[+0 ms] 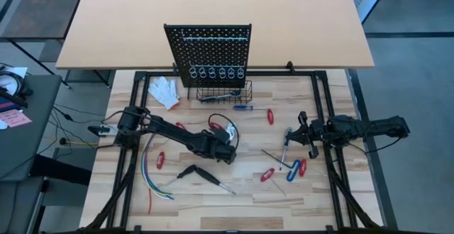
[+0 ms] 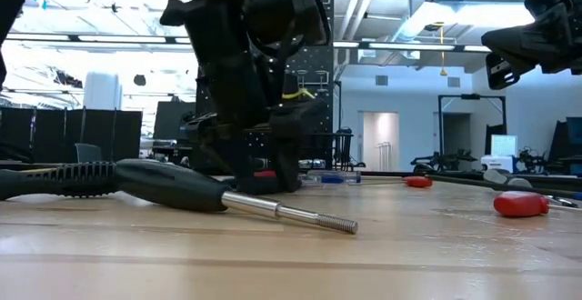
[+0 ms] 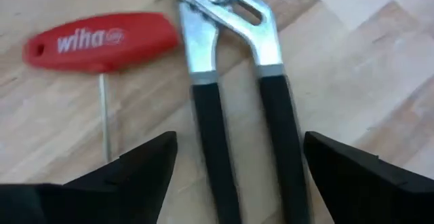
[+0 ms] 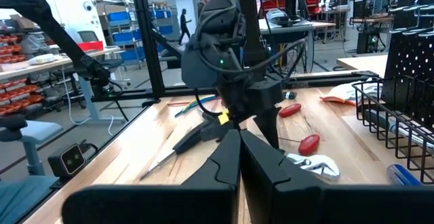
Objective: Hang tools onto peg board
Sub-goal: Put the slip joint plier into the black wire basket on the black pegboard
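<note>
While upright at the table's far edge: black perforated peg board (image 1: 208, 53).
Basket: black wire basket (image 1: 224, 91) on it holds a silver tool (image 1: 217, 97).
Left gripper (image 3: 237, 166): fingers spread, straddling black-handled pliers (image 3: 237, 95) lying on wood.
Right gripper (image 4: 239, 157): pressed together, empty.

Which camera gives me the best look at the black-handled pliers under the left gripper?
Left wrist view: the pliers fill it, both handles between the open left gripper. Right wrist view shows only their metal head. So does the high view. In the low view the arm hides them.
</note>
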`<state>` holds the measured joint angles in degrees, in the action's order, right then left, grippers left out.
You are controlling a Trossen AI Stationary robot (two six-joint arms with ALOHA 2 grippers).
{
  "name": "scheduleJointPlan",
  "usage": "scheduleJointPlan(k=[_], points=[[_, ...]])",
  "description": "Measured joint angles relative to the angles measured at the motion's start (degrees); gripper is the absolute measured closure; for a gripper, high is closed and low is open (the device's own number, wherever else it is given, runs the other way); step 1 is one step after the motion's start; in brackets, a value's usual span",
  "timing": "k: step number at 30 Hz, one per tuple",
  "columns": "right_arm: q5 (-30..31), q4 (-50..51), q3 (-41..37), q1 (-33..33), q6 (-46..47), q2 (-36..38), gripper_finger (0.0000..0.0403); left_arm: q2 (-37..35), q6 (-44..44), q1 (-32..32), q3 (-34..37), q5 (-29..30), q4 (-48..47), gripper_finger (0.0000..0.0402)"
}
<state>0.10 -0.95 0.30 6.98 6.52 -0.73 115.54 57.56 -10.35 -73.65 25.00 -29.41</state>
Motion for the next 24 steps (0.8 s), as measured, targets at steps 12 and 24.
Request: scheduleJointPlan(k=[12,24], points=[[0.0,-0.18,0.0,-0.02,-0.01,-0.02,0.0385,-0.21,-8.34,-0.96,1.53,-2.84,2.47,0.0166],[-0.02,-0.22,0.0,0.0,-0.02,-0.02,0.0385,-3.44,-1.92,-5.72,10.49,1.87,12.54,0.0208]])
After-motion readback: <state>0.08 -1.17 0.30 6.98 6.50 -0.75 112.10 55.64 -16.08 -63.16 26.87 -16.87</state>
